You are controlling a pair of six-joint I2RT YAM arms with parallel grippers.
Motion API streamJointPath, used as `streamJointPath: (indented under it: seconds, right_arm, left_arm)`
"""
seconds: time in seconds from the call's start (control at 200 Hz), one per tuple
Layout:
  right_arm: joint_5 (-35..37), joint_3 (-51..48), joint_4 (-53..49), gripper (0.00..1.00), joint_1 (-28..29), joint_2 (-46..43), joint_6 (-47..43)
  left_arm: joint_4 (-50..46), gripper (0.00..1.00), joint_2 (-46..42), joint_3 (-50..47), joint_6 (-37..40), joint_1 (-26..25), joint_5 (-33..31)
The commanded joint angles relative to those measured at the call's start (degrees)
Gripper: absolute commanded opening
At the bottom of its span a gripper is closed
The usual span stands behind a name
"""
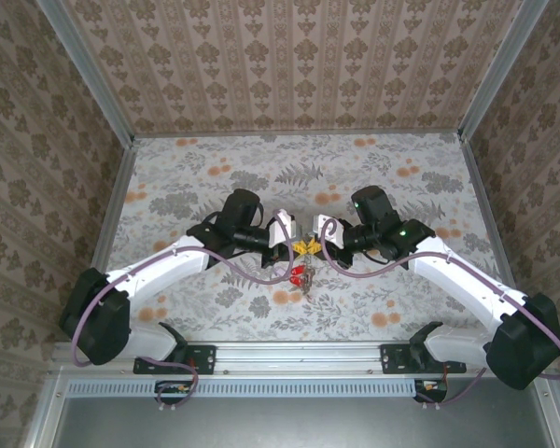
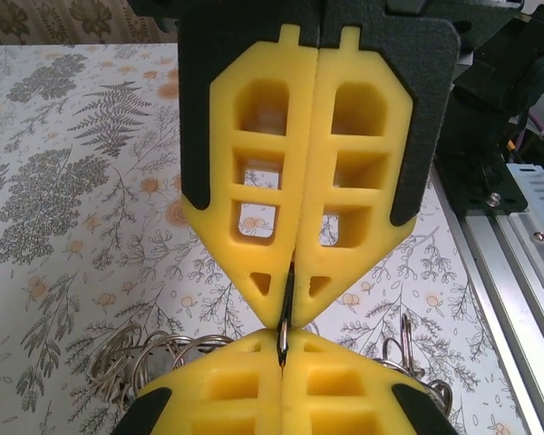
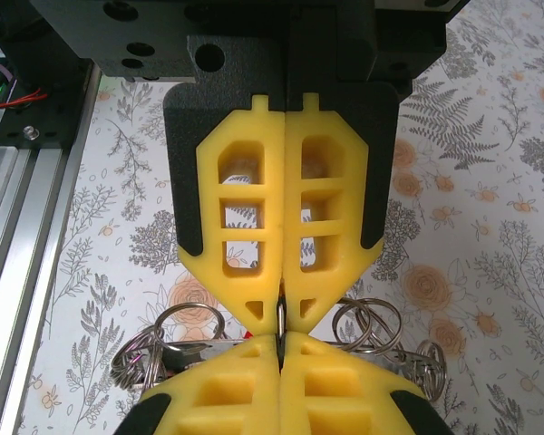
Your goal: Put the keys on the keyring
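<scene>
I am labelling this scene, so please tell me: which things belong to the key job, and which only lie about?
Job: left gripper, right gripper, keyring pinched between them, keys.
Lying about: wire rings on the table, rail.

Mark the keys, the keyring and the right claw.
Keys [image 1: 303, 273]: top view, on the red heads.
Keyring [image 2: 282, 337]: left wrist view, on its thin dark edge, seen end-on.
Right claw [image 3: 280, 353]: right wrist view, at the seam between its shut yellow tips.

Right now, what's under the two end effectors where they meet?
A thin metal edge sits pinched between their yellow fingers; red-headed keys and wire rings show beneath. Fingers cover the bunch's middle.
</scene>
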Motion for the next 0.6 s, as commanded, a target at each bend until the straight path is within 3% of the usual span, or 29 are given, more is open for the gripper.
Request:
streamJointPath:
  seconds: [0.0,0.18,0.37,0.595]
  right_arm:
    - [-2.0,-0.2,1.9,0.00,0.5,-1.3,0.3]
    - [-3.1,-2.0,3.1,0.00,0.5,-2.2,0.0]
    - [-2.8,-4.3,4.7,0.20,0.5,-3.1,-0.4]
    - [-2.3,-4.8,6.8,0.25,0.5,-2.8,1.0]
  left_arm:
    - [-2.5,0.00,-0.5,1.7,2.3,0.6,0.7]
    - [-2.0,0.00,-2.5,1.0,3.3,1.1,1.4]
    - [0.7,0.00,-4.8,0.1,2.2,1.2,2.5]
    - [2.6,0.00,-4.8,0.2,1.1,1.5,3.5]
